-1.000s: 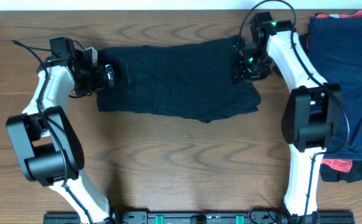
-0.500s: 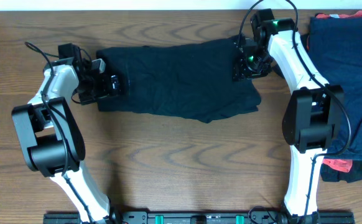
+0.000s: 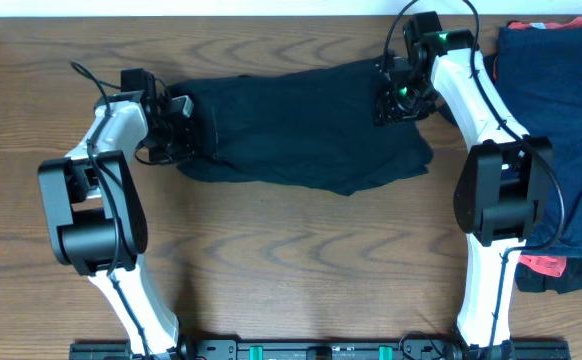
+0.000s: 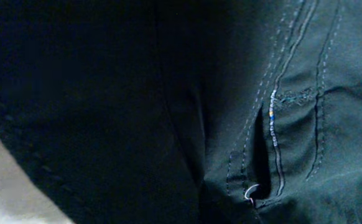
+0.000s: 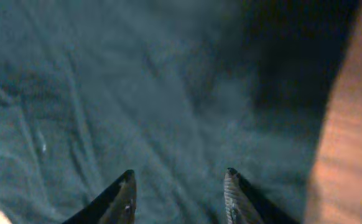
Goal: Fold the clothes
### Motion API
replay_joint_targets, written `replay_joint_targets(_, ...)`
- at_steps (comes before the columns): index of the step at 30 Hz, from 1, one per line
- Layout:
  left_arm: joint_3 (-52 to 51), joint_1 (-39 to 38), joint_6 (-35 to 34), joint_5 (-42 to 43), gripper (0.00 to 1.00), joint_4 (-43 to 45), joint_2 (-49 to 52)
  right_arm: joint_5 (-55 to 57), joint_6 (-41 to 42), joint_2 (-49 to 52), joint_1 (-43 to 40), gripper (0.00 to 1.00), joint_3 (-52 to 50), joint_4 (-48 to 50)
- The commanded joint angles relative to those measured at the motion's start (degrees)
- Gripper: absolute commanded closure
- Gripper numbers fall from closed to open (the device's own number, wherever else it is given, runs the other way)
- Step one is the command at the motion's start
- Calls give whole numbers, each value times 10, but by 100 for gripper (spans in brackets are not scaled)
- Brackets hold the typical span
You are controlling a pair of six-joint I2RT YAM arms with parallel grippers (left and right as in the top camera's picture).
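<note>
Black shorts [image 3: 311,125] lie spread along the table's [image 3: 271,260] far edge. Our right tool [image 5: 179,175] hangs parted above them; the left tool's [image 3: 193,128] state we cannot tell. Pinching one layer could bunch the fold.

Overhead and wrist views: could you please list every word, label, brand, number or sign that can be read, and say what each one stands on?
No readable text in any view.
Shorts: the left wrist view shows only a small coloured stitch mark beside a seam, with no letters.
Red piece: too small to tell whether it bears any print.
</note>
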Motion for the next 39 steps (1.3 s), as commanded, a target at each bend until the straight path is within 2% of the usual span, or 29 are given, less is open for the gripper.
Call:
replay_joint_targets(1,2,23,-6,-96,94,-23,-53,-63,-3,-16,-17,63,-2,28)
replay_joint_targets(6,2,27,21,-159,94,-40,-123,-161,4,-18,-24,85,-2,92)
replay_joint_targets(9,2,27,58,-160,94,-47,-150,-163,11,-18,-18,91,-2,111)
replay_joint_targets(17,2,25,57,-182,94,-57,-180,-173,8,-6,17,99,-3,140)
replay_joint_targets(29,5,23,43,-182,94,-49,-236,-173,9,50,58,99,-25,141)
replay_joint_targets(36,12,23,19,-87,94,-48,-246,-172,8,74,59,99,-66,167)
replay_joint_targets(39,12,16,-10,-14,94,-45,-246,-171,15,74,58,99,-89,187)
